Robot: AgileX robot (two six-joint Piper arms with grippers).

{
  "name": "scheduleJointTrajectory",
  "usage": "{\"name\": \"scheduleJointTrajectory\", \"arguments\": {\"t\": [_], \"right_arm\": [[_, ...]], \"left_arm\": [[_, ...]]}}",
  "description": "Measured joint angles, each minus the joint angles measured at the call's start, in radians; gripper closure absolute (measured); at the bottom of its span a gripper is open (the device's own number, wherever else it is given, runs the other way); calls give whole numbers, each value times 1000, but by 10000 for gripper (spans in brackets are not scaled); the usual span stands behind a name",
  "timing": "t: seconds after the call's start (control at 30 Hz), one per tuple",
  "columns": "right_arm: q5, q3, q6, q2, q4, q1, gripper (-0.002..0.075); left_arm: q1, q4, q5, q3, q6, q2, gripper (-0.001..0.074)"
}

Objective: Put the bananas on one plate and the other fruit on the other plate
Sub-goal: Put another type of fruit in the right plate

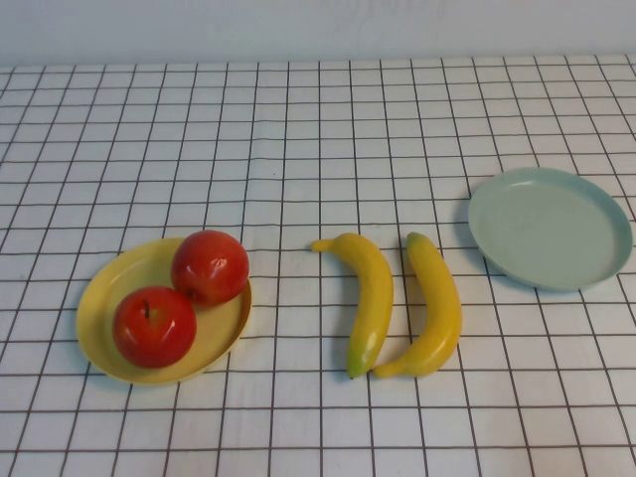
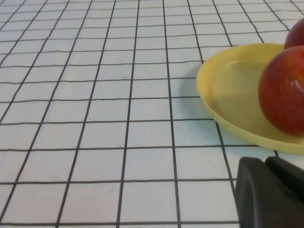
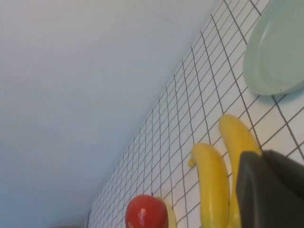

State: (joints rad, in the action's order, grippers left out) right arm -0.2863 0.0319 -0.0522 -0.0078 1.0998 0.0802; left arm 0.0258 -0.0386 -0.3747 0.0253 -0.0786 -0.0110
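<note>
From above we see two bananas [image 1: 370, 298] [image 1: 433, 306] lying side by side, long axes running near to far, between the yellow plate [image 1: 104, 298] holding both apples [image 1: 154, 326] [image 1: 210, 266] and the bare blue-green plate [image 1: 550, 227]. At our left wrist, the closed left gripper [image 2: 270, 192] is held above the table, short of the yellow plate. At our right wrist, the closed right gripper [image 3: 270, 190] hovers near the bananas.
</note>
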Motion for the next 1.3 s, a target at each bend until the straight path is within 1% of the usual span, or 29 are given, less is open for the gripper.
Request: {"name": "scheduleJointTrajectory", "arguments": {"t": [0.1, 0.2, 0.3, 0.4, 0.5, 0.6, 0.67, 0.77, 0.9, 1.03, 1.2, 1.3], "right_arm": [[0, 0, 31, 0, -4, 0, 742], [-24, -3, 163, 0, -12, 0, 742], [-71, -71, 261, 0, -60, 0, 742], [-108, -182, 294, 57, -207, 0, 742], [-186, -313, 302, 201, -422, 0, 742], [-327, -461, 307, 395, -642, 0, 742], [-417, -543, 307, 517, -714, 0, 742], [-462, -615, 309, 661, -690, 0, 742], [-481, -640, 311, 807, -615, 0, 742], [-508, -674, 355, 938, -599, 2, 742], [-617, -786, 347, 1080, -639, 2, 742], [-657, -864, 275, 1138, -733, 4, 742]], "left_arm": [[0, 0, 0, 0, 0, 0, 737], [0, 0, 0, 0, 0, 0, 738], [0, -2, 0, 0, 1, 0, 738], [0, -2, 0, 0, 1, 0, 738], [0, -2, 0, 0, 1, 0, 738], [0, -2, 0, 0, 1, 0, 738], [0, -2, 0, 0, 1, 0, 738], [0, -2, 0, 0, 1, 0, 738], [0, -2, 0, 0, 1, 0, 738], [0, -2, 0, 0, 1, 0, 738], [0, -2, 0, 0, 1, 0, 738], [0, -2, 0, 0, 1, 0, 738]]}}
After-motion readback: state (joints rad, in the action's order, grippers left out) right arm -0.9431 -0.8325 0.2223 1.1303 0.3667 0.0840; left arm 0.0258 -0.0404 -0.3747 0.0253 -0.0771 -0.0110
